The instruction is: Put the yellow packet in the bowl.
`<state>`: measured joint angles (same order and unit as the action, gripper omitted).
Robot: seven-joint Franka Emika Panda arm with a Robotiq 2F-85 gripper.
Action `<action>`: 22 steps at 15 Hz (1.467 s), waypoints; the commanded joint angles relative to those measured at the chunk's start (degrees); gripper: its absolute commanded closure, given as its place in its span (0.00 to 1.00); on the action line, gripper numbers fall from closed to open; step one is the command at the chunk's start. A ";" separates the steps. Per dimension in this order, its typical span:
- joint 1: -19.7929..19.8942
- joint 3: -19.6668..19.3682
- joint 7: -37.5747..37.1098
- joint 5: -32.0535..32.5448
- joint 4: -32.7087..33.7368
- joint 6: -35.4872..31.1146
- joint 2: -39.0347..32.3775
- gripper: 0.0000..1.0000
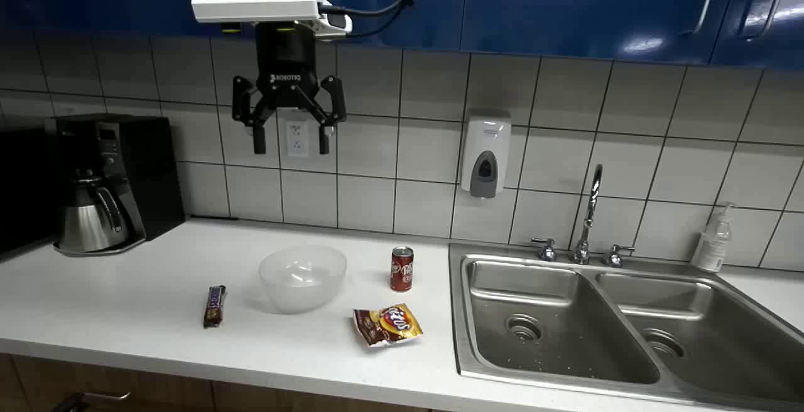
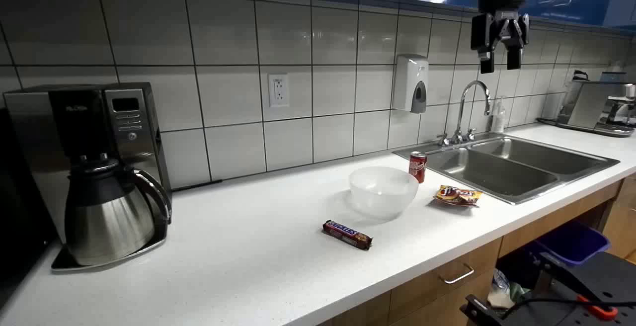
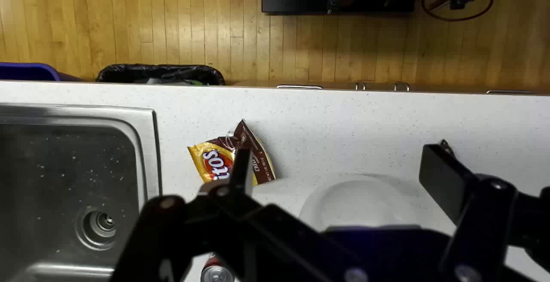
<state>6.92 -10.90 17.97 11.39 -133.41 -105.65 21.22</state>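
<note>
"What's the biggest thing to mind?"

"The white worktop [image 2: 238, 266]. Its front edge looks plain, so a slack grip on the way across could end in a drop over it."

"And after it, the sink [image 3: 148, 153]?"

"Yes; anything let go early on that side may tumble in."

"The bowl [image 1: 301, 296]?"

"Upright, cloudy, and likely light. Coming in low or off-centre might shove or tip it."

"How do the jaws stand?"

"Spread apart with nothing between them, well above the worktop. They part along its length."

"Now the yellow packet [image 1: 388, 325]."

"Lying on the worktop between bowl and sink, touching neither. The wrapper looks crumpled and slick, so a pinch on one corner could let it slip."

"Which way does it point?"

"Yellow end toward the sink, brown end the other way, aimed past the front of the bowl. I judge its long axis runs roughly parallel to the front edge, so the jaws as they stand would close end to end; a quarter turn may suit better."

"And the can [image 1: 402, 269]?"

"Upright, near it but not touching, farther from the front edge."
</note>
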 commanded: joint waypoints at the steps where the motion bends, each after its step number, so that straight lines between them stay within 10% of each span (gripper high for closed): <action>1: 0.03 0.05 0.01 -0.03 0.08 0.08 -0.06 0.00; 22: 3.85 -3.42 -2.12 1.00 -3.36 -10.55 -7.77 0.00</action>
<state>9.63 -13.97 17.29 11.72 -136.35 -112.38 16.00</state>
